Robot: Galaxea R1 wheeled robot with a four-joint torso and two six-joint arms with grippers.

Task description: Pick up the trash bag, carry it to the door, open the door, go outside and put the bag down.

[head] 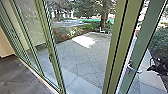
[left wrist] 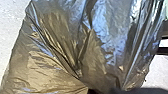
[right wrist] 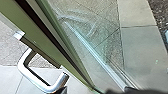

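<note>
At the left jaws, the trash bag (left wrist: pixel 75 50) (shiny, creased).

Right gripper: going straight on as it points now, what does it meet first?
Likely the handle; in the head view the right gripper points toward it. Depth is unclear, so it might miss and meet the door frame.

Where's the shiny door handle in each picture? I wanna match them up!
Head view: door handle, small, toward the lower right.
Left wrist view: here you see the crinkly trash bag.
Right wrist view: door handle, big and bent, on the green frame.
Match head and right wrist by that green frame.
</note>
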